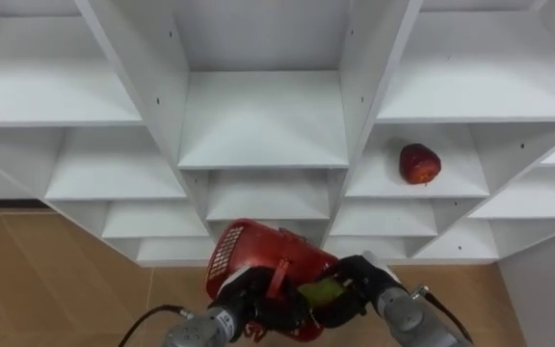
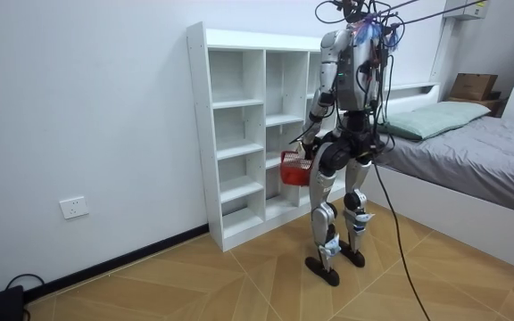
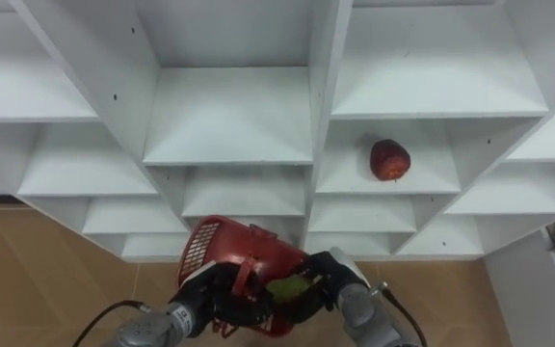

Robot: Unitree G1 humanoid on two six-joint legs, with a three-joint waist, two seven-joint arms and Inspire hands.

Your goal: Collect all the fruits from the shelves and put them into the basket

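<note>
**Nearly in: a green fruit at the basket's mouth, a red apple waiting on the shelf**

Plainly, two fruits matter here. The green fruit (image 1: 321, 290) sits low in the eye views. The right hand (image 1: 362, 280) has its fingers curled round it, right at the open mouth of the basket (image 1: 258, 253). Whether it rests on the basket's rim or hangs just above it cannot be told. It looks small, firm and smooth-skinned, probably light, and likely to bruise if dropped rather than lowered.

The red apple (image 1: 419, 164) lies alone on a shelf in the right-hand column of the closet (image 1: 263, 120), well apart from both hands. It should be stiff and a little slippery, and round enough to roll if nudged. The safest hold would be fingers wrapped over its widest part from the front, with the thumb opposite.

The left hand (image 1: 244, 294) grips the red basket at its near edge, fingers closed on the plastic, and holds it tilted toward the robot. The basket is a light mesh that may flex and swing as fruit goes in.

In the room view the robot stands upright facing the white closet, the basket at hip height, on a wooden floor (image 1: 37, 280). A bed (image 2: 471, 152) stands behind it.
</note>
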